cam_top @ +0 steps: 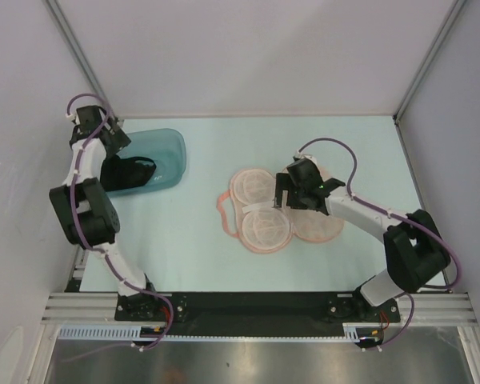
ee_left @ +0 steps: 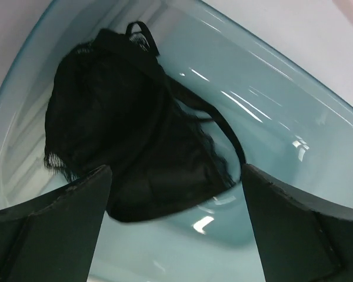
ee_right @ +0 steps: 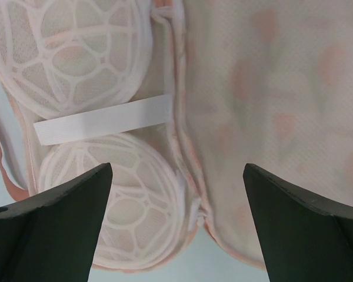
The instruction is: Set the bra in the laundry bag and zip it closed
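The black bra [cam_top: 130, 174] lies bunched in a teal tub [cam_top: 170, 152] at the left; in the left wrist view the bra [ee_left: 123, 135] fills the tub's upper left, a thin strap trailing right. My left gripper [ee_left: 176, 194] is open just above its lower edge, holding nothing. The peach-pink laundry bag [cam_top: 268, 212] lies open in the middle of the table, mesh cups up. My right gripper [cam_top: 284, 194] hovers over it; in the right wrist view the right gripper [ee_right: 176, 194] is open above the hinge between the mesh cups [ee_right: 106, 194] and the peach lid [ee_right: 270, 106].
The pale table [cam_top: 320, 144] is walled by white panels on three sides. The tub's wall [ee_left: 294, 111] curves up around the bra. A white strap [ee_right: 103, 120] crosses between the two mesh cups. A pink strap loops out at the bag's left.
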You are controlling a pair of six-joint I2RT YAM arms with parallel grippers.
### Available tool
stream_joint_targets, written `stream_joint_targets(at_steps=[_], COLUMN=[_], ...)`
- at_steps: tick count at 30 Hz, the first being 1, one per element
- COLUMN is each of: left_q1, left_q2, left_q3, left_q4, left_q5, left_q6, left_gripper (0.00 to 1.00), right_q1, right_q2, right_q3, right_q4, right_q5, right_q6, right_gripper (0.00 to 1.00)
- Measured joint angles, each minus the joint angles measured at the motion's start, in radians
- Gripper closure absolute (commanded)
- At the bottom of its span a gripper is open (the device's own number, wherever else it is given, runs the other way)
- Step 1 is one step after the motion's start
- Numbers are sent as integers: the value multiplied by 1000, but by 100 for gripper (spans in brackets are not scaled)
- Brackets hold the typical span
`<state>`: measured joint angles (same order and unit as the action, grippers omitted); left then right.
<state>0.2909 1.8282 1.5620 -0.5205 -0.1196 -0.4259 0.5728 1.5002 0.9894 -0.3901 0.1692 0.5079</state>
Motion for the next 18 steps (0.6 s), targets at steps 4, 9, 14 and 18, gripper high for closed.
stream_joint_targets(at_steps=[4,9,14,18], left_q1=[33,62,72,72], left_q2=[163,314,394,460], left_q3=[103,209,274,369], left_q4=[-22,-56,-95,-134], left_q5=[-27,-4,3,-2], left_q6=[64,105,132,159], left_gripper=[7,10,30,72], right_q1=[24,32,21,8], right_q2=[59,89,140,130], right_q3=[14,15,21,21], right_q4=[33,93,101,90], right_q5=[-35,-59,-64,-65], right_q6=[2,13,12,11], right_gripper=[1,1,1,1])
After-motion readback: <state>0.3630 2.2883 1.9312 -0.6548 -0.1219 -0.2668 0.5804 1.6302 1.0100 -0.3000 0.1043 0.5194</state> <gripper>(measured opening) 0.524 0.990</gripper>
